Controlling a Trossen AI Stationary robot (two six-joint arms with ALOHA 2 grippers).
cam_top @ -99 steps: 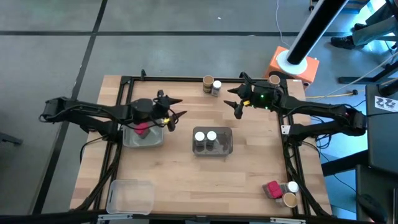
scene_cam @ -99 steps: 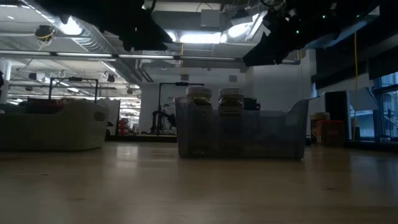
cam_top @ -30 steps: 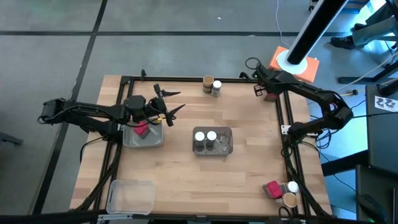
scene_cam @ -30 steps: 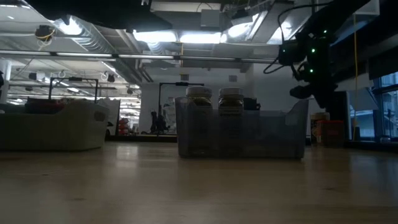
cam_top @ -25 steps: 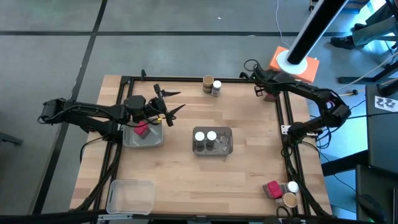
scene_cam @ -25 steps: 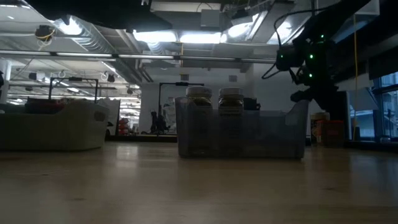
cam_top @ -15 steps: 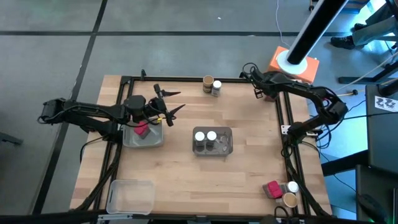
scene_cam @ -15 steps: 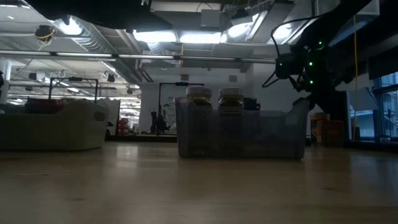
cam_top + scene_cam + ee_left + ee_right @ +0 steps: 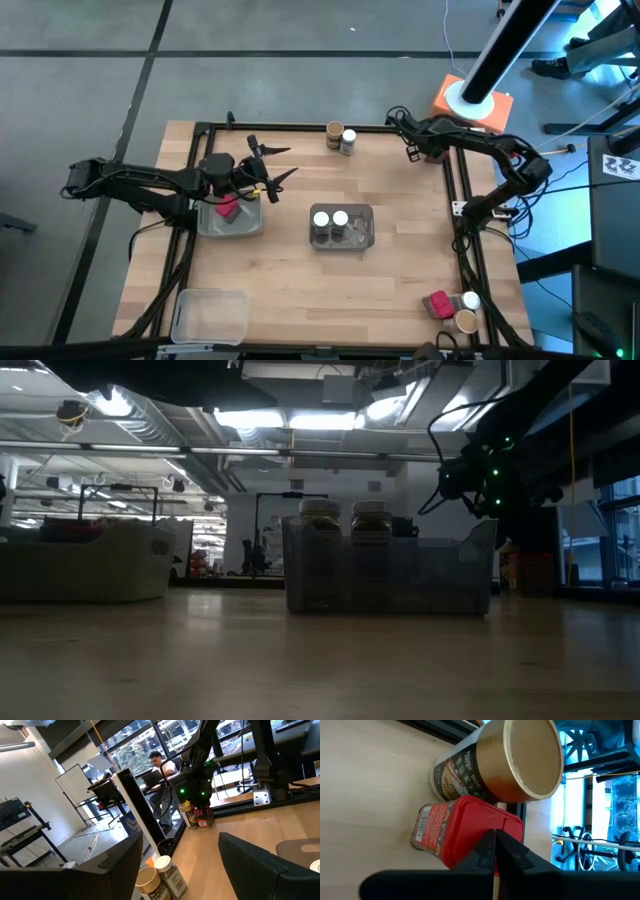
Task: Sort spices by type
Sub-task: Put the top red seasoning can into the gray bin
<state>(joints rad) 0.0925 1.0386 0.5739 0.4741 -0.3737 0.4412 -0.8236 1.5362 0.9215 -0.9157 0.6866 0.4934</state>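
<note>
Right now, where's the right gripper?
High view: the right gripper is shut at the table's far right corner, directly above a red spice box that sits against a tan-lidded jar.

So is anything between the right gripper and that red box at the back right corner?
Nothing visible. The right gripper, fingers shut, hangs directly over the red box. The tan-lidded jar stands right against the box, on one side of it, not between.

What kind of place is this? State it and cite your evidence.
Probably a robotics lab in an open office: a wooden table framed by two robot arms, exposed ceiling lights, and a person at a desk by big windows.
</note>
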